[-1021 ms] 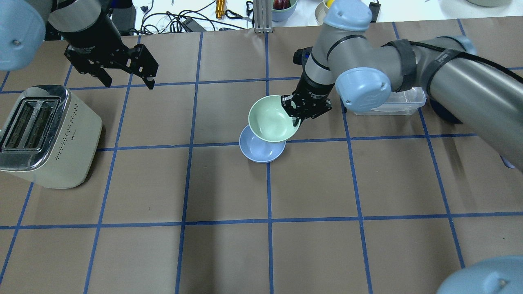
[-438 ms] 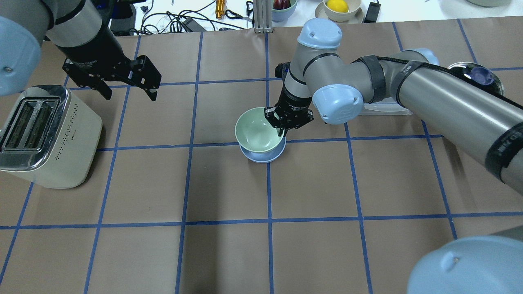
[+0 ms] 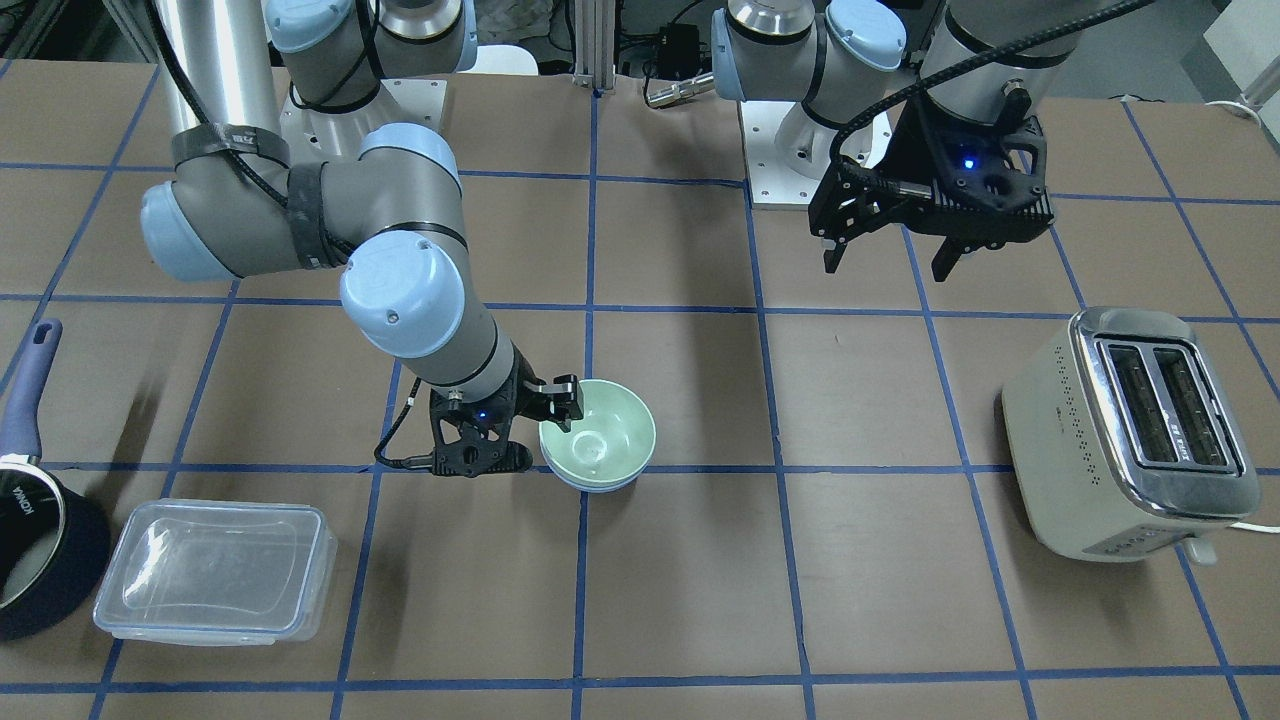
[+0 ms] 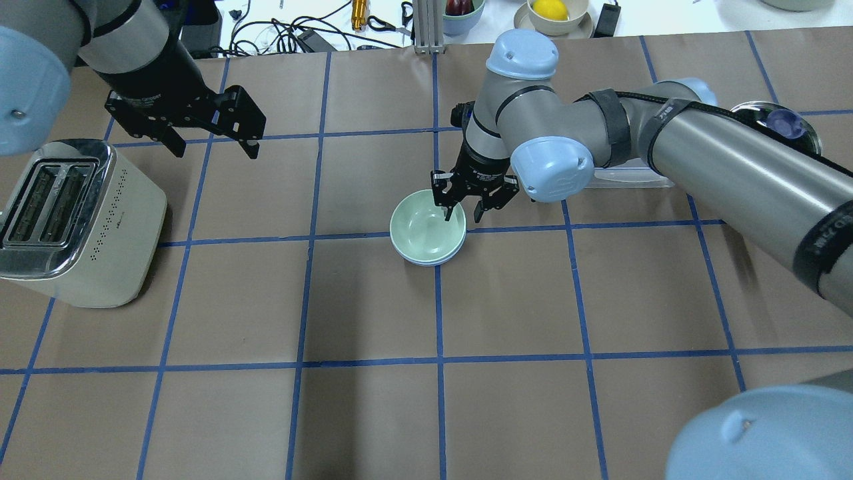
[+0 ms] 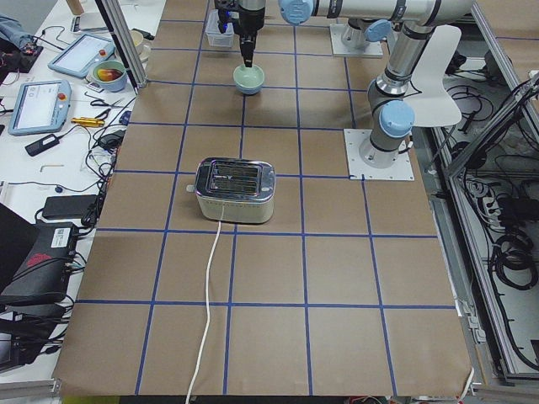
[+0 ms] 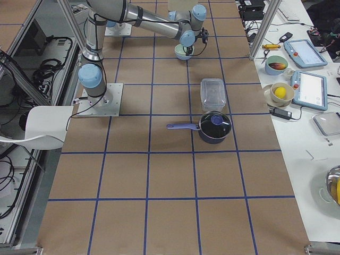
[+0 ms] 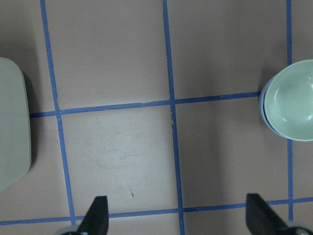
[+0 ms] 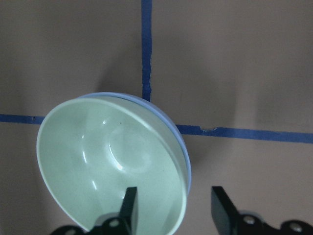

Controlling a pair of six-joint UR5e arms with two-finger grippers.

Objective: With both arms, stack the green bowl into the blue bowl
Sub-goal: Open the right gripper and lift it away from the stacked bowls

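The green bowl sits nested inside the blue bowl near the table's middle; only a thin blue rim shows under it. My right gripper is open, with one finger over the green bowl's inside and the other outside its rim. The right wrist view shows the green bowl, the blue rim, and my spread right gripper straddling the bowl's edge. My left gripper is open and empty, held above the table far to the left; it also shows in the front view.
A cream toaster stands at the left edge. A clear plastic container and a dark blue saucepan lie on my right side. Cables and a bowl with a lemon lie beyond the table's far edge.
My right gripper carried the green bowl left and down into the blue bowl, then opened its fingers. The left arm barely shifted.
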